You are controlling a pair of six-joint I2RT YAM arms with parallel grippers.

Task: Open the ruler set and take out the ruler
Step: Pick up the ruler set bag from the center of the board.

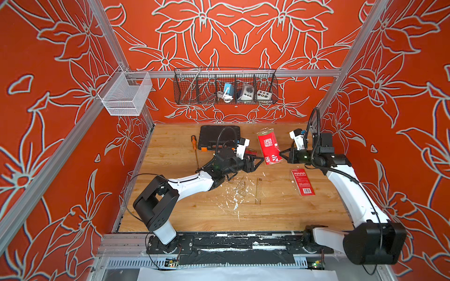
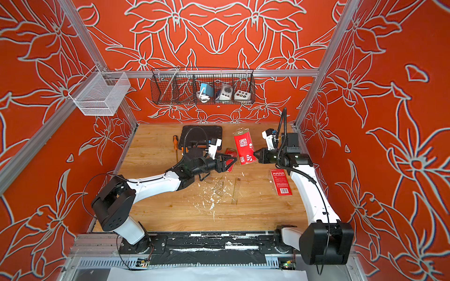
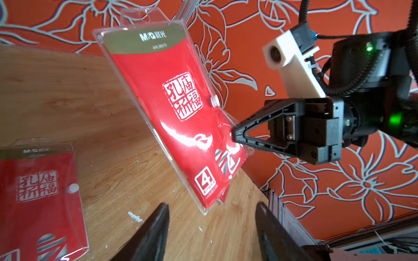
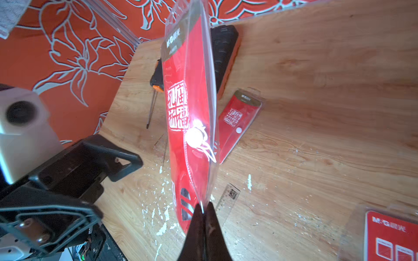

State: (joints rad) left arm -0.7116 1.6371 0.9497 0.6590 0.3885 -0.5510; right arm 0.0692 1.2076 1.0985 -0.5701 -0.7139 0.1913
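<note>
Right gripper, fingertips pinched closed on the clear edge of the ruler set, holding the red pouch on edge over the table. Left gripper, jaws apart and empty, just beside the pouch's lower corner. Second red pouch flat on the wood beyond; clear ruler flat nearer the arm bases.
</note>
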